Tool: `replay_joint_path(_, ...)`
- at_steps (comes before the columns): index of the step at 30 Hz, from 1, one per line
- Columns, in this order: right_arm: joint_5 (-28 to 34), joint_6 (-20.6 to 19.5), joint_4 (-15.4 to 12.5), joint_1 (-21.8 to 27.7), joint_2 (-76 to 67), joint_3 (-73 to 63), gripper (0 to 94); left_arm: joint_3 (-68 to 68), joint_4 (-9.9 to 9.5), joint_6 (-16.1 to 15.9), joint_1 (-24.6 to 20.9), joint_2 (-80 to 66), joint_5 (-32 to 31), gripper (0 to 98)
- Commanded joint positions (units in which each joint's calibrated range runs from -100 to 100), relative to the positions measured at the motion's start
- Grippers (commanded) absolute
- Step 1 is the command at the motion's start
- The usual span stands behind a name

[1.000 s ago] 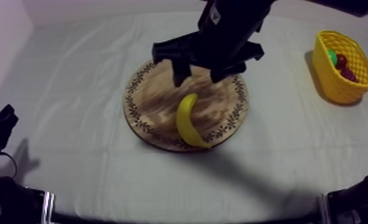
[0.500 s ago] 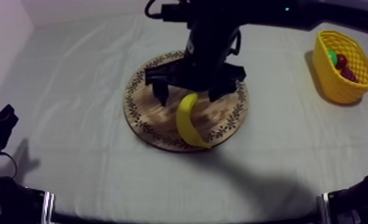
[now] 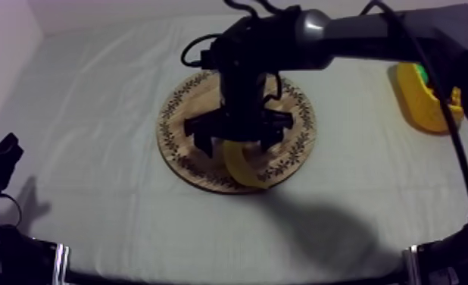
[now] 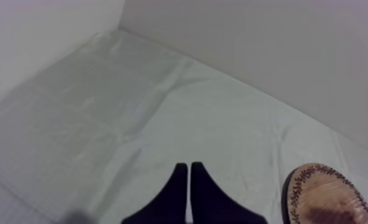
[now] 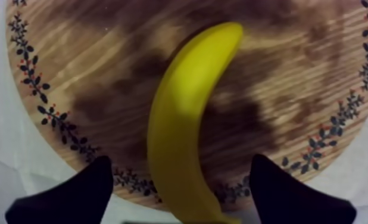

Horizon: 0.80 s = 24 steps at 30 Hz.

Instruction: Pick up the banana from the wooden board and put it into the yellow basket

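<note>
Board [image 3: 93, 114] — banana [image 5: 177, 137] between wide right jaws

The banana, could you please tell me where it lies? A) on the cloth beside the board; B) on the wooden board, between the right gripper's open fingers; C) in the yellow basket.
B: the banana rests on the wooden board, and the right gripper straddles it, open.

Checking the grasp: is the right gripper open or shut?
Open: the right gripper has fingers apart, straddling the banana lying on the board.
</note>
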Motion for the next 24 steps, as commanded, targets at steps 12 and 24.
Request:
replay_joint_path(12,1.27,0.99,0.85,-0.30,4.93,-2.34,35.0,0.00,-0.02,-0.01,-0.01,0.04,0.00,0.1)
replay_joint_path(24,5.96,3.58,1.11,1.11,-4.40,-1.05,20.8,0.00,-0.02,-0.01,-0.01,0.04,0.00,0.1)
